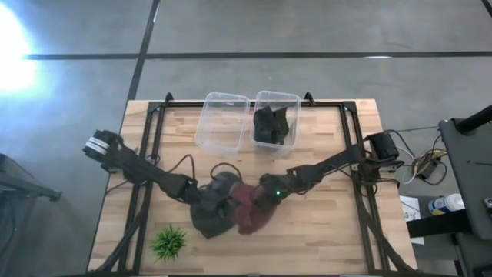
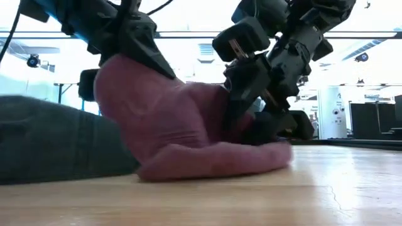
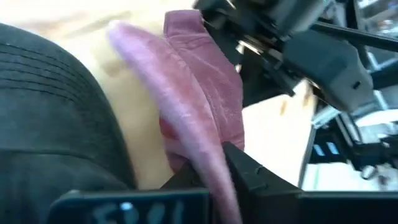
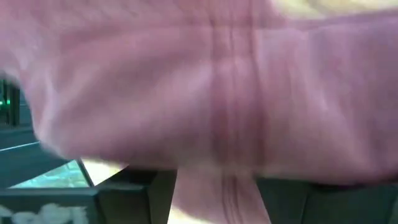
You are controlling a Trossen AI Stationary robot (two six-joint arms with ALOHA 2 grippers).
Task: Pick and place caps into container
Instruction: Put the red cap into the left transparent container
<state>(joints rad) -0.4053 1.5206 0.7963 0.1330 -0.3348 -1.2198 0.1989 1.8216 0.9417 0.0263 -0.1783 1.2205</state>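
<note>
The maroon cap (image 1: 252, 209) lies mid-table with its brim (image 2: 213, 164) raised off the wood and its crown bunched upward. Touching its left side is a dark grey cap (image 1: 209, 215), seen also in the low view (image 2: 56, 141). A second dark cap (image 1: 273, 125) sits in the right clear container (image 1: 296, 100). My left gripper (image 1: 223, 201) comes in from the left and is shut on the maroon cap. My right gripper (image 1: 260, 197) comes in from the right and is part open at the maroon cap. My left gripper (image 3: 214, 177) pinches the maroon cap's brim edge (image 3: 205, 149) between its two fingers. The brim runs along and out past the fingertips. The cap's lower part rests on the table. My right gripper (image 4: 217, 199) has bunched crown cloth (image 4: 217, 180) between its fingers, near a seam. It comes slanting down from the right. How many layers lie there is hidden by the cloth filling the view.
An empty clear container (image 1: 221, 117) stands beside the filled one at the table's far edge. A small green spiky plant (image 1: 169, 242) sits near the near-left corner. Black frame rails (image 1: 146, 165) run along the table's left and right sides. Bare wood lies near-right.
</note>
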